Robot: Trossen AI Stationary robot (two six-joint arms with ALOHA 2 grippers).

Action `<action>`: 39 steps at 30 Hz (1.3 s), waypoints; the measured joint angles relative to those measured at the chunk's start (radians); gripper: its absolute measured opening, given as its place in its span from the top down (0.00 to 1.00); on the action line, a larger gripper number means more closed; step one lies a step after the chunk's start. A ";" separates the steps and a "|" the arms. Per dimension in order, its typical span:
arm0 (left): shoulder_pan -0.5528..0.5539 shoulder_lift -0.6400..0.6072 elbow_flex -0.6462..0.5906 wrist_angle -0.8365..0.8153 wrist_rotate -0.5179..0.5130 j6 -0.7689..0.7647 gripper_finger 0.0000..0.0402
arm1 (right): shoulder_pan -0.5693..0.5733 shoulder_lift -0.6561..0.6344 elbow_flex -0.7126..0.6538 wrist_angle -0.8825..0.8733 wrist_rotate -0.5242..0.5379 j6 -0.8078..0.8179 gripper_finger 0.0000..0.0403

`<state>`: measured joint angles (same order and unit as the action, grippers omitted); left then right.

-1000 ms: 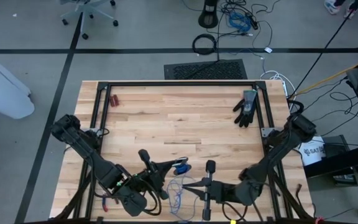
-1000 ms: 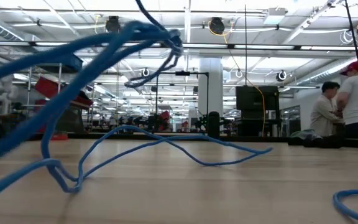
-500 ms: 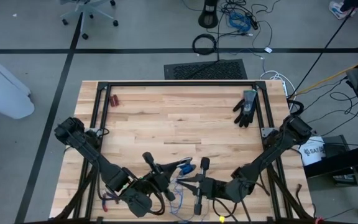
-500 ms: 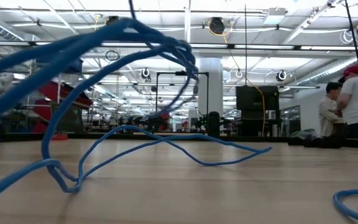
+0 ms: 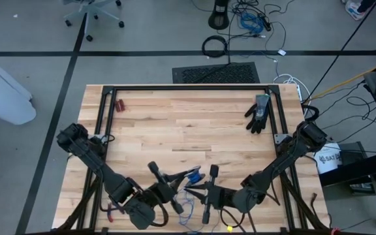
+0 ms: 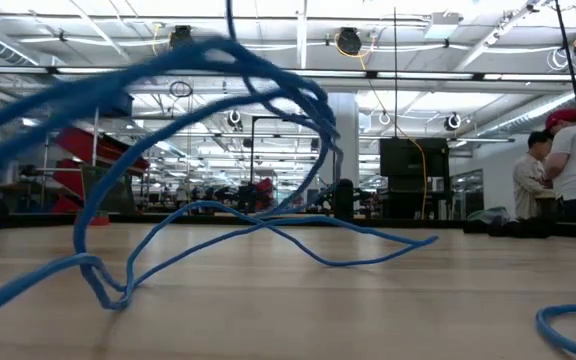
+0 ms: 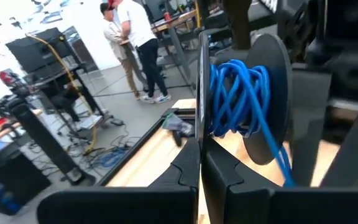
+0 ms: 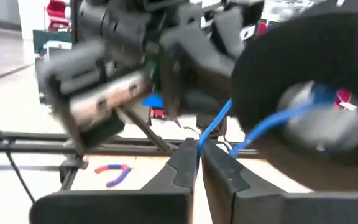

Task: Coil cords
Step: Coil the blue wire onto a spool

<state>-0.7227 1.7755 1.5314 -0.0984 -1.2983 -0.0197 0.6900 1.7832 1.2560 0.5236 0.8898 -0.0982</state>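
— Fingers first: how do they stand?

— Left gripper (image 5: pixel 175 177), low centre of the high view, has its fingers (image 7: pixel 188 171) pressed together; from its wrist they meet with almost no gap. The thin rim of the cable spool shows between them.

— And the right?

— Right gripper (image 5: pixel 189 190) sits just beside it, also low centre. Its fingers (image 8: pixel 188 163) look closed, and the blue cable (image 8: pixel 215 127) runs down to their tips, so they seem pinched on it.

— Where is the cable overall?

— In the high view it lies as a loose tangle (image 5: pixel 187 203) between the two grippers, with the spool of blue cable (image 5: pixel 192 177) just above. From the left wrist, several turns are wound on a dark spool (image 7: pixel 272 93). Across the surface (image 6: pixel 368 300) in the low view, loops rise in the left half and strands trail to the right.

— Anything else?

— A black glove (image 5: pixel 258 114) at the upper right of the surface, small red-and-blue pliers (image 5: pixel 119 104) at the lower left, and people (image 6: pixel 558 165) at the low view's right edge.
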 joint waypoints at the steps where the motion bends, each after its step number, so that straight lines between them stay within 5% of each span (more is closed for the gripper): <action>1: -0.001 -0.003 0.000 0.010 0.010 0.000 0.98 | 0.000 0.000 0.000 -0.014 -0.002 0.000 0.95; 14: -0.100 -0.110 0.000 0.001 0.107 0.000 0.98 | 0.049 -0.024 0.000 -0.326 -0.005 0.193 0.86; 17: -0.114 -0.127 0.000 -0.027 0.110 0.000 0.98 | 0.063 -0.031 0.000 -0.309 -0.019 0.221 0.86; 23: -0.112 -0.135 0.001 -0.043 0.146 0.026 0.98 | 0.050 0.038 0.004 -0.220 -0.246 0.316 0.86; 32: -0.095 -0.139 0.001 -0.042 0.205 0.026 0.98 | 0.031 0.176 0.001 -0.038 -0.238 0.291 0.86; 39: -0.096 -0.139 0.001 -0.042 0.204 0.026 0.98 | 0.030 0.176 0.001 -0.122 -0.202 0.330 0.86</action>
<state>-0.8185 1.6367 1.5322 -0.1402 -1.0942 0.0059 0.7198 1.9594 1.2573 0.4014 0.6878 0.2320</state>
